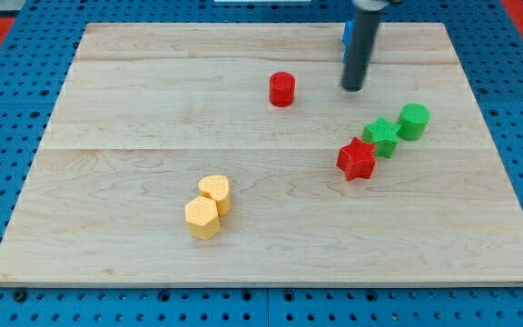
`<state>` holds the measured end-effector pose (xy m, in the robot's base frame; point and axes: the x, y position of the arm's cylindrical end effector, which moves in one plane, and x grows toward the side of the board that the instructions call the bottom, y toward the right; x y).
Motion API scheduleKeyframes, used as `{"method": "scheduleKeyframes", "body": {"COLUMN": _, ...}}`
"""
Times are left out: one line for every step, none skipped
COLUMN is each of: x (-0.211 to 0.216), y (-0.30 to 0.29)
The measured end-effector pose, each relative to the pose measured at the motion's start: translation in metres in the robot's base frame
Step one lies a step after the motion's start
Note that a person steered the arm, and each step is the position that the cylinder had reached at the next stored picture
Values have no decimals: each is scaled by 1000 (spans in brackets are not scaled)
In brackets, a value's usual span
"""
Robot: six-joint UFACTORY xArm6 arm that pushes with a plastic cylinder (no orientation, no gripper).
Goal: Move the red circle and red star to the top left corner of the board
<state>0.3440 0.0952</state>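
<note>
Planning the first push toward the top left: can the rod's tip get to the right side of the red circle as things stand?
Probably yes. My tip sits to the view's right of the red circle, with bare board between them. The red star and green blocks lie lower, out of the way.

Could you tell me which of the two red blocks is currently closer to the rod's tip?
The red circle, just left of my tip. The red star lies farther down, touching the green star.
</note>
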Motion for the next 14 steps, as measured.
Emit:
{"method": "scheduleKeyframes", "body": {"x": 3, "y": -63}}
{"method": "scheduleKeyframes", "body": {"x": -29, "y": -128}}
{"method": "scheduleKeyframes", "body": {"x": -70, "y": -193}}
{"method": "scheduleKeyframes", "body": {"x": -60, "y": -256}}
{"method": "scheduleKeyframes", "body": {"x": -41, "y": -274}}
{"method": "scheduleKeyframes", "body": {"x": -80, "y": -296}}
{"method": "scheduleKeyframes", "body": {"x": -41, "y": -268}}
{"method": "scheduleKeyframes", "body": {"x": 31, "y": -167}}
{"method": "scheduleKeyframes", "body": {"x": 120, "y": -83}}
{"method": "scheduleKeyframes", "body": {"x": 179, "y": -25}}
{"method": "scheduleKeyframes", "body": {"x": 172, "y": 45}}
{"method": "scheduleKeyframes", "body": {"x": 118, "y": 38}}
{"method": "scheduleKeyframes", "body": {"x": 77, "y": -27}}
{"method": "scheduleKeyframes", "body": {"x": 36, "y": -70}}
